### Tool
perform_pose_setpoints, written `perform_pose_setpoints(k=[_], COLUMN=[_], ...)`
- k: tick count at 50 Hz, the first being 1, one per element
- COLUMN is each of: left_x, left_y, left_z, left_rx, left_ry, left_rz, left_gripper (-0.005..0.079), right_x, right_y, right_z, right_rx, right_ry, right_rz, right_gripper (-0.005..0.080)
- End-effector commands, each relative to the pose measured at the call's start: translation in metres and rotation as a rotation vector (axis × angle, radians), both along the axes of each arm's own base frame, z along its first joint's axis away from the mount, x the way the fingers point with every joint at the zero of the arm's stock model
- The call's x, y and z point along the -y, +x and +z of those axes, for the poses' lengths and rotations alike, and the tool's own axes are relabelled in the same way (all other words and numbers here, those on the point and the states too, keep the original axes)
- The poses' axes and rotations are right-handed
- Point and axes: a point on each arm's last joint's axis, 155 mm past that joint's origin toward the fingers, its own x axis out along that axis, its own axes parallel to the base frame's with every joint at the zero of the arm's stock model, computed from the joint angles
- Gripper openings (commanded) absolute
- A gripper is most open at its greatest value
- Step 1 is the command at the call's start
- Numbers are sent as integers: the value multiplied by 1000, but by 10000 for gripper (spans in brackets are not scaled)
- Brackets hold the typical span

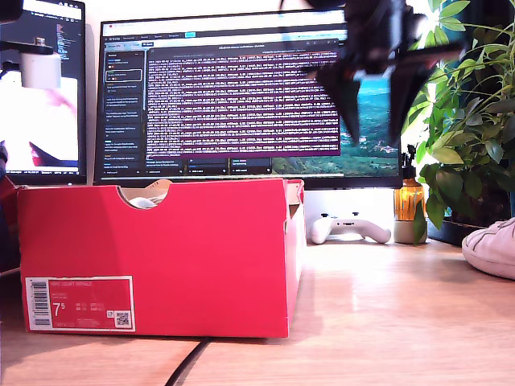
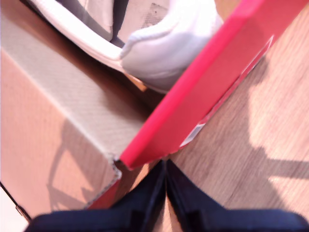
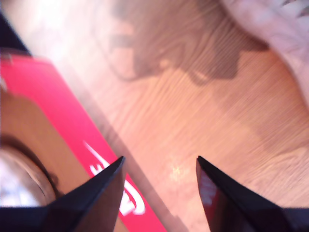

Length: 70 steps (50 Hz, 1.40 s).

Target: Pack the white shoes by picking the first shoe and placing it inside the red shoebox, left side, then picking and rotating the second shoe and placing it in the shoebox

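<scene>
While one white sneaker [image 2: 159, 53] lies inside the red shoebox [image 1: 161, 257], the first gripper [image 2: 165, 193] hangs above with jaws together. The second gripper [image 3: 159, 193] hovers with jaws apart, empty, near the other sneaker [image 1: 492, 248].

my second gripper [image 3: 159, 193]: fingers spread, empty | red shoebox [image 3: 58, 116] below | white shoe [image 3: 280, 29] apart

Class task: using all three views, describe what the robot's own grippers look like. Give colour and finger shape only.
My first gripper has dark navy-black fingers tapering to thin points. My second gripper has black, wedge-shaped fingers narrowing to sharp tips, with a reddish sheen on one. In the exterior view a blurred black gripper shows two pointed prongs under a bulky black body. No cables or markings are visible.
</scene>
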Motion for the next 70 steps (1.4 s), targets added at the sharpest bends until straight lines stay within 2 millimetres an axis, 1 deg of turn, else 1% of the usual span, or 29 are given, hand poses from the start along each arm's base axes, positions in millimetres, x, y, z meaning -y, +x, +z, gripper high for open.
perform_pose_setpoints(k=[1, 12, 19, 31, 35, 41, 47, 52, 70], left_x=[2, 2, 2, 2, 2, 2, 2, 2, 2], left_y=[1, 1, 1, 1, 1, 1, 1, 1, 1], left_z=[1, 1, 1, 1, 1, 1, 1, 1, 1], left_rx=[0, 1, 0, 0, 1, 1, 1, 0, 0], left_ry=[-8, -8, -8, -8, -8, -8, -8, -8, -8], left_rz=[3, 4, 4, 4, 4, 4, 4, 4, 4], left_gripper=[-19, -19, -19, -19, -19, -19, -19, -19, -19], right_x=[10, 40, 62, 102, 113, 123, 128, 129, 144], right_y=[-4, -32, -57, -106, -120, -138, -149, -155, -159], right_z=[4, -2, -7, -20, -23, -29, -40, -46, -55], right_rx=[9, -9, -16, -30, -26, -23, -50, -68, -68], right_ry=[8, 6, -1, -4, 3, 15, 4, -1, -36], right_rz=[-57, -212, -313, -480, -542, -619, -652, -680, -761], right_gripper=[428, 428, 428, 429, 430, 437, 472, 482, 482])
